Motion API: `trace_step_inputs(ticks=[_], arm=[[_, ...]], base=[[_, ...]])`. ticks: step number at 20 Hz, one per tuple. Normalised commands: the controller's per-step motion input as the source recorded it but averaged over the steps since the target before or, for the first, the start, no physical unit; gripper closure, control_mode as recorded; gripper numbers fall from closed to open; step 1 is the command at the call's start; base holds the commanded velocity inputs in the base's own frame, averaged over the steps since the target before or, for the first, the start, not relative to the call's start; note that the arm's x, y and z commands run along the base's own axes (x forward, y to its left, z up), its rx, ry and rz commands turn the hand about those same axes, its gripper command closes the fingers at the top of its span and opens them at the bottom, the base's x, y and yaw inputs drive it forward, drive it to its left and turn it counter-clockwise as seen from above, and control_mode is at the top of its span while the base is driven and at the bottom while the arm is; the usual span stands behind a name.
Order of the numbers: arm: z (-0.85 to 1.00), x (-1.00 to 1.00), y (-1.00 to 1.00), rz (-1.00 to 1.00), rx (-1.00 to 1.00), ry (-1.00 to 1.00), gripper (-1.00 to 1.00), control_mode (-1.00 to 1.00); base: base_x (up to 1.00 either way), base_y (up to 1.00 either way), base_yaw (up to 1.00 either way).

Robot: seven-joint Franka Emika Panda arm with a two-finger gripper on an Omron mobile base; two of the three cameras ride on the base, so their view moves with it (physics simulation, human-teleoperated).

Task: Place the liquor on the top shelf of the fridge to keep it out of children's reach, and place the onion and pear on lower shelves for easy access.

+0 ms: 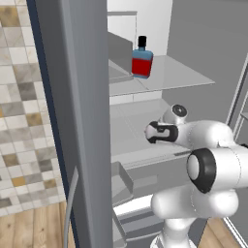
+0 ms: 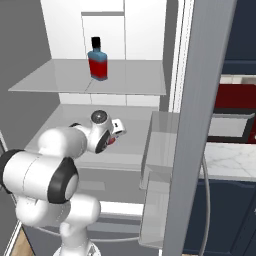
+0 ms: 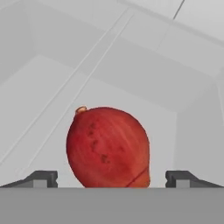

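Squat blue bottle [image 1: 142,60] with unreadable red label stands on the pale top shelf [image 1: 184,72]; released claw [image 3: 112,178] flanks round red onion [image 3: 108,148].

No text, brand, number or sign can be read anywhere in these pictures. The liquor [image 1: 142,60] carries a red label, but that label is a plain red patch with no lettering that can be made out in either base view. The fridge [image 1: 77,121] shows bare grey and pale panels without any marking, and the onion [image 3: 108,146] has only dark specks on its skin.
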Motion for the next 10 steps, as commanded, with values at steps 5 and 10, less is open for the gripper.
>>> trace_step_inputs(ticks=[5,10], arm=[[0.25,-0.67,0.0,0.0,0.0,0.0,-1.0,-1.0],[0.23,-0.89,0.03,0.0,-0.01,0.01,-1.0,-1.0]], base=[[0.0,0.0,0.0],[0.0,0.0,0.0]])
